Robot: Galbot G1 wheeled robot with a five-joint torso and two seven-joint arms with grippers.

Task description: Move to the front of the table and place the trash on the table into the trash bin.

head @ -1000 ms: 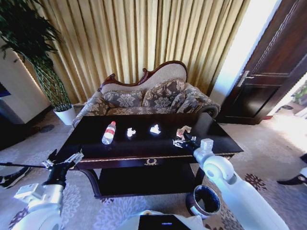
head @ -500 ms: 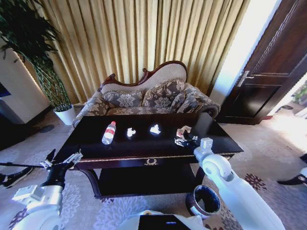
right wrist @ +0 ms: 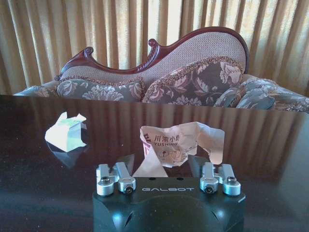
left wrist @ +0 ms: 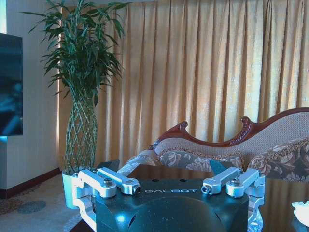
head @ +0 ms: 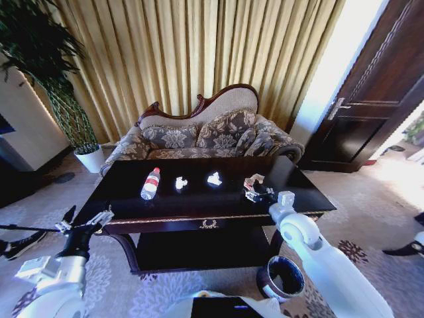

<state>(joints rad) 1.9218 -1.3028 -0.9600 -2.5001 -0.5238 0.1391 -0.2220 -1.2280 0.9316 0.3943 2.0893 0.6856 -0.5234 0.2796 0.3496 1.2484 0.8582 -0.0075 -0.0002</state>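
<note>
I have the right gripper (head: 255, 193) over the right part of the table (head: 199, 199), its jaws open and set to either side of the crumpled reddish-tan wrapper (right wrist: 181, 144), which lies on the glossy top just ahead of the fingers; I cannot tell whether the pads touch it. One white paper wad (right wrist: 66, 131) sits nearby on the same surface, a second wad (head: 180, 182) lies further toward the bottle (head: 150, 183), which rests on its side on the left half. The left gripper (head: 86, 224) hangs off the table's left front corner, jaws open and holding nothing. The trash bin (head: 281, 278) stands on the carpet below the right arm, by the table's front right leg.
</note>
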